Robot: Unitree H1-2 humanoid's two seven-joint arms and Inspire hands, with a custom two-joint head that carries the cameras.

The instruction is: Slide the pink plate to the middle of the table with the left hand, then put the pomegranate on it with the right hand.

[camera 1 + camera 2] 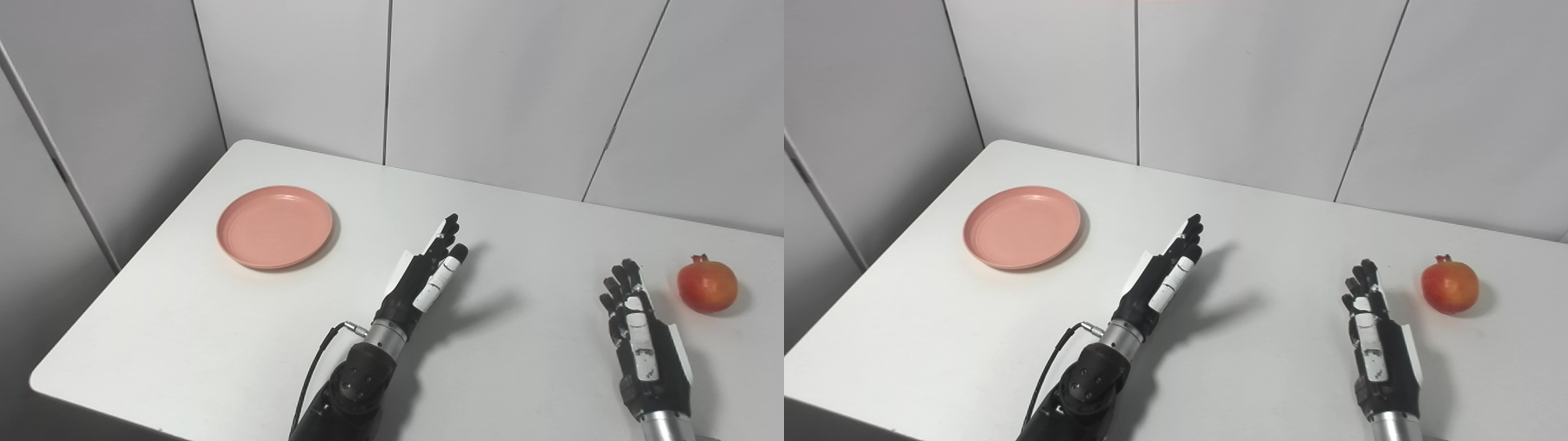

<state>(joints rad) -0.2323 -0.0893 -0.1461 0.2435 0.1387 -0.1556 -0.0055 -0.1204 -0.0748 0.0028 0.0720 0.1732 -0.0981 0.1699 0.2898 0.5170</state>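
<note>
A pink plate (274, 226) lies empty on the left part of the white table (520, 245). A red pomegranate (707, 285) stands at the right side of the table. My left hand (429, 275) is open, fingers stretched out, raised over the middle of the table, to the right of the plate and apart from it. My right hand (640, 334) is open and empty, just left of the pomegranate with a small gap between them. Both also show in the right eye view: plate (1021, 226), pomegranate (1450, 286).
Grey panel walls (490, 86) stand close behind and to the left of the table. The table's left edge (122, 257) runs near the plate. A black cable (315, 361) hangs from my left wrist.
</note>
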